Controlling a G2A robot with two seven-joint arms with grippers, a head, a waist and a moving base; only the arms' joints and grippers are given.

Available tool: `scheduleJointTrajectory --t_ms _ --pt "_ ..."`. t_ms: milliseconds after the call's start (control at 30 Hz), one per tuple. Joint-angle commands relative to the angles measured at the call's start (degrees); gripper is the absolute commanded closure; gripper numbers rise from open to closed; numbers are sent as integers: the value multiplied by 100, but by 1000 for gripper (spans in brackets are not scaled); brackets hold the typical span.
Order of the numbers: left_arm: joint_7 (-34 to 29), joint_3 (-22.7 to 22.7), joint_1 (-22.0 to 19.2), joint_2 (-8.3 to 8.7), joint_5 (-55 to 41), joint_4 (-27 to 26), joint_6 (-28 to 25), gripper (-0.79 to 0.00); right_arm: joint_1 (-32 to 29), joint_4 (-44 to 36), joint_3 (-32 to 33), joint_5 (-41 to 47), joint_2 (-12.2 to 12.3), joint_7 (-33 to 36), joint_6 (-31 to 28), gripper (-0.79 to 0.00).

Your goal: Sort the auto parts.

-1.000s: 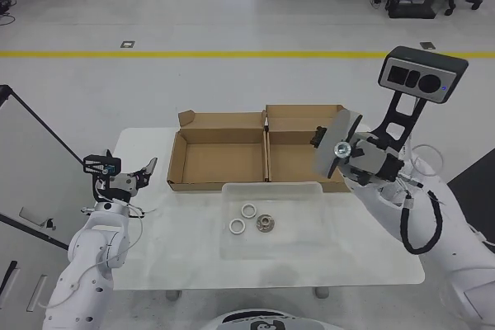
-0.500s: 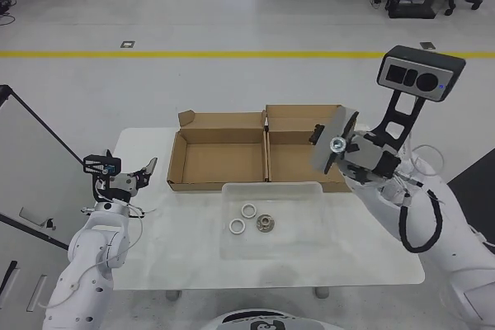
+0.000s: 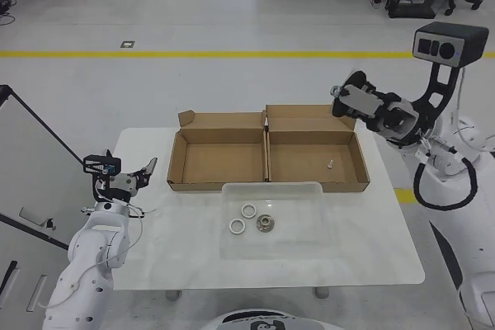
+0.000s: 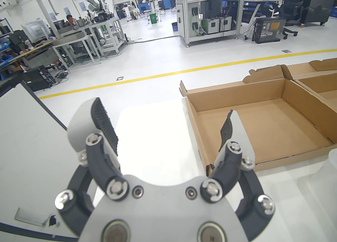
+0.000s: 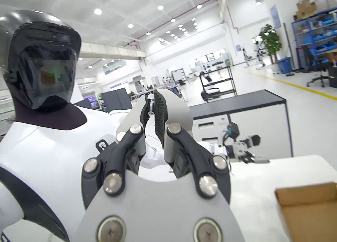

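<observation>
Right gripper (image 5: 152, 95) is raised high at the far right of the scene, its fingers pressed together on a small silver threaded part (image 5: 150, 106). Left gripper (image 4: 164, 107) hangs at the left edge of the white table (image 3: 181, 247), fingers spread wide apart. Two open cardboard boxes sit side by side at the far side: the left box (image 3: 219, 163), and the right box (image 3: 301, 153) with one small pale part (image 3: 332, 162) on its floor. Just near of them a clear tray (image 3: 231, 247) holds two white rings (image 3: 249, 209) and a metal flanged piece (image 3: 266, 222)

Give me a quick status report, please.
Left gripper open, beside box. Right gripper high, shut on small part. Rings and nut in tray. Nothing in the way.
</observation>
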Motion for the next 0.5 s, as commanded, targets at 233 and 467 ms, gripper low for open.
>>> scheduleJointTrajectory --t_ms 233,467 --pt "0 0 0 0 0 0 0 -785 737 816 75 -554 19 938 380 0" --pt "0 0 0 0 0 0 0 -785 1760 1657 -723 -1088 -156 1258 299 0"
